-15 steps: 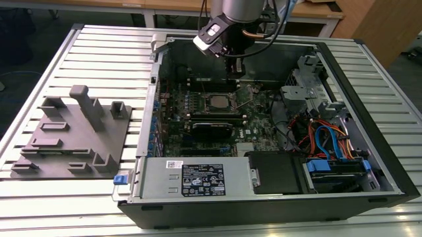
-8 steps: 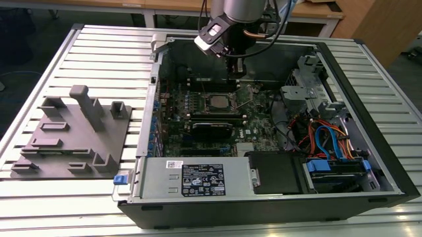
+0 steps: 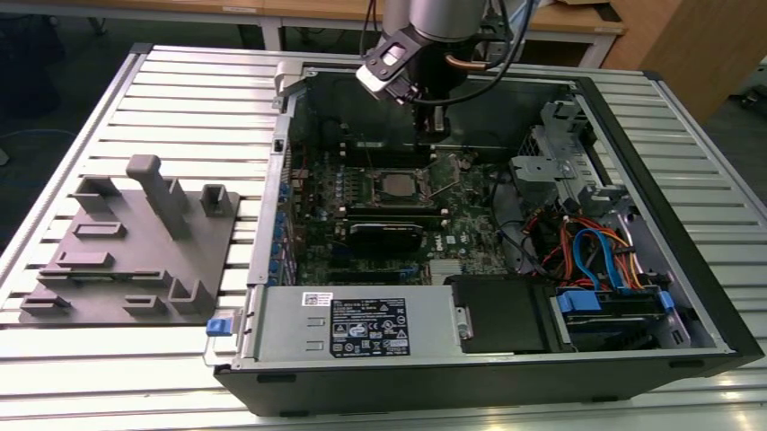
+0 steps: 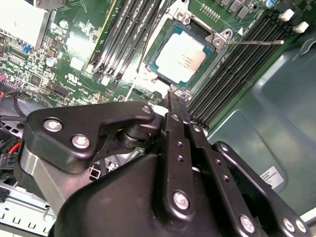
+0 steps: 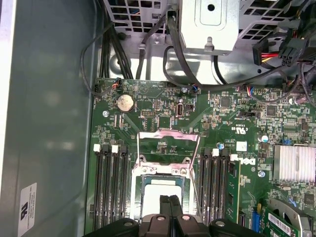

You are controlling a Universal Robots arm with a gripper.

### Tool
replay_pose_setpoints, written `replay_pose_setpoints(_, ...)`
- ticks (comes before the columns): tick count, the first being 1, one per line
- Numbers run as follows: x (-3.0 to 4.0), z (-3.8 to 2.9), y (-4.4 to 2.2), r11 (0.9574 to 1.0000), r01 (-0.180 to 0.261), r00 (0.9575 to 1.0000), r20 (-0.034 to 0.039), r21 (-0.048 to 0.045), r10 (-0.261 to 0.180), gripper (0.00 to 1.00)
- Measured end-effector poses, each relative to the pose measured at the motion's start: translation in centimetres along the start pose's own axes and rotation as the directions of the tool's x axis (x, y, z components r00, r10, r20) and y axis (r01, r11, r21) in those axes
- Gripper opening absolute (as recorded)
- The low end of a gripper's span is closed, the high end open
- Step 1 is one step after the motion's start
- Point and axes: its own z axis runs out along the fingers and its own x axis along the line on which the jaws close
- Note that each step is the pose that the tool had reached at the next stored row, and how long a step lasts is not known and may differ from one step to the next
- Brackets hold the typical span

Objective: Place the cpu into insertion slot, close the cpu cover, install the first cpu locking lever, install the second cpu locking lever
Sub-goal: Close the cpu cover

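The exterior view looks steeply down from high, taking in the whole open computer case (image 3: 480, 391) at frame centre. Both wrist views look close past the gripper (image 5: 169, 198) onto the cpu (image 4: 182, 55).

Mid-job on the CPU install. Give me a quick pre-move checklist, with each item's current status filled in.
1. cpu lying in the insertion slot: ok.
2. cpu cover closed over the chip: not ok, it stands flipped open.
3. locking lever latched: not ok, its rod sticks out free beside the slot.
4. tool shut and holding nothing: ok.
5. tool tip clear of the slot's rim: ok, it hovers well above the slot.
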Motion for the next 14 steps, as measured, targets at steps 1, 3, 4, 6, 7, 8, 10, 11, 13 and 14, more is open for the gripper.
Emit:
replay_pose_setpoints(1, 0.00, 0.00, 0.05, 1.0000, 0.000, 1.0000, 0.0000, 0.0000, 0.000, 0.10)
replay_pose_setpoints(3, 0.00, 0.00, 0.14, 1.0000, 0.000, 1.0000, 0.0000, 0.0000, 0.000, 0.10)
replay_pose_setpoints(4, -0.01, 0.00, 0.18, 1.0000, 0.000, 1.0000, 0.0000, 0.0000, 0.000, 0.10)
replay_pose_setpoints(6, -0.01, 0.00, 0.24, 1.0000, 0.000, 1.0000, 0.0000, 0.0000, 0.000, 0.10)
replay_pose_setpoints(7, -0.01, 0.01, 0.27, 1.0000, 0.000, 1.0000, 0.0000, 0.0000, 0.000, 0.10)
replay_pose_setpoints(8, -0.01, 0.00, 0.31, 1.0000, 0.000, 1.0000, 0.0000, 0.0000, 0.000, 0.10)
replay_pose_setpoints(10, -0.01, 0.01, 0.35, 1.0000, 0.000, 1.0000, 0.0000, 0.0000, 0.000, 0.10)
replay_pose_setpoints(11, -0.01, 0.01, 0.37, 1.0000, 0.000, 1.0000, 0.0000, 0.0000, 0.000, 0.10)
replay_pose_setpoints(13, -0.01, 0.01, 0.39, 1.0000, 0.000, 1.0000, 0.0000, 0.0000, 0.000, 0.10)
replay_pose_setpoints(14, -0.01, 0.01, 0.41, 1.0000, 0.000, 1.0000, 0.0000, 0.0000, 0.000, 0.10)
